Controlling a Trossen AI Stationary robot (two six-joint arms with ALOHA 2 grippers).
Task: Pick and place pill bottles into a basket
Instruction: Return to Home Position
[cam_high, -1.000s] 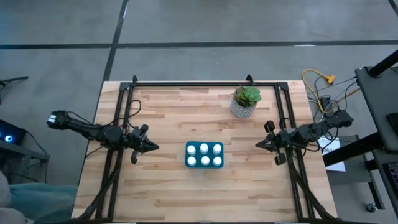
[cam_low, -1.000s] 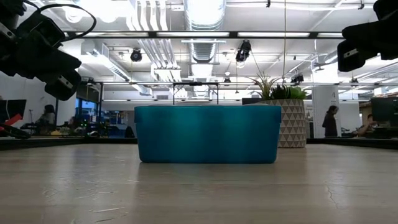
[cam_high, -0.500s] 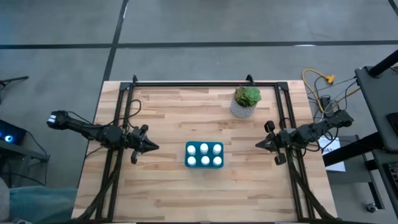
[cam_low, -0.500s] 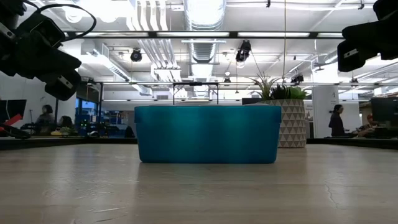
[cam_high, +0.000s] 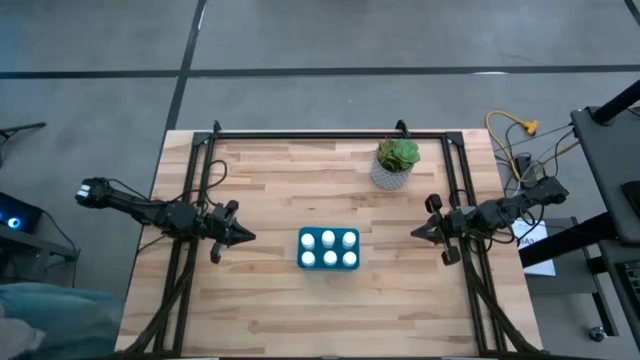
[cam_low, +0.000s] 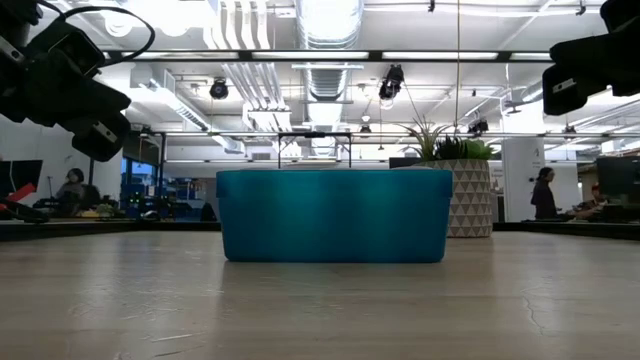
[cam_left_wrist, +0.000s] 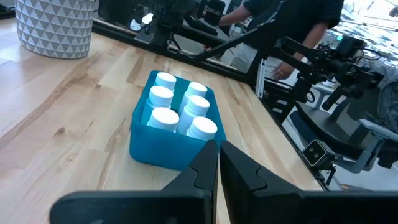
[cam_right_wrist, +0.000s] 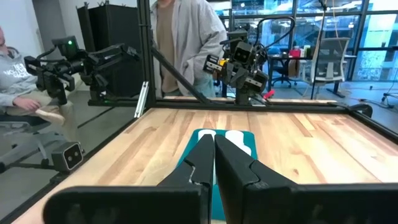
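You're in an open-plan robotics lab, exposed ceiling ducts (cam_low: 325, 25) overhead, grey concrete floor (cam_high: 330, 40) under your wooden table (cam_high: 280, 300), a person (cam_low: 75, 186) seated at far desks, an office chair (cam_right_wrist: 323, 59), another robot arm (cam_right_wrist: 74, 62) nearby.

Six pill bottles (cam_high: 329, 239) in basket (cam_high: 301, 250)

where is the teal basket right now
In the high view the basket sits mid-table, midway between the left pincer and the right pincer, touching neither, with the plant pot just above it toward the picture's right.
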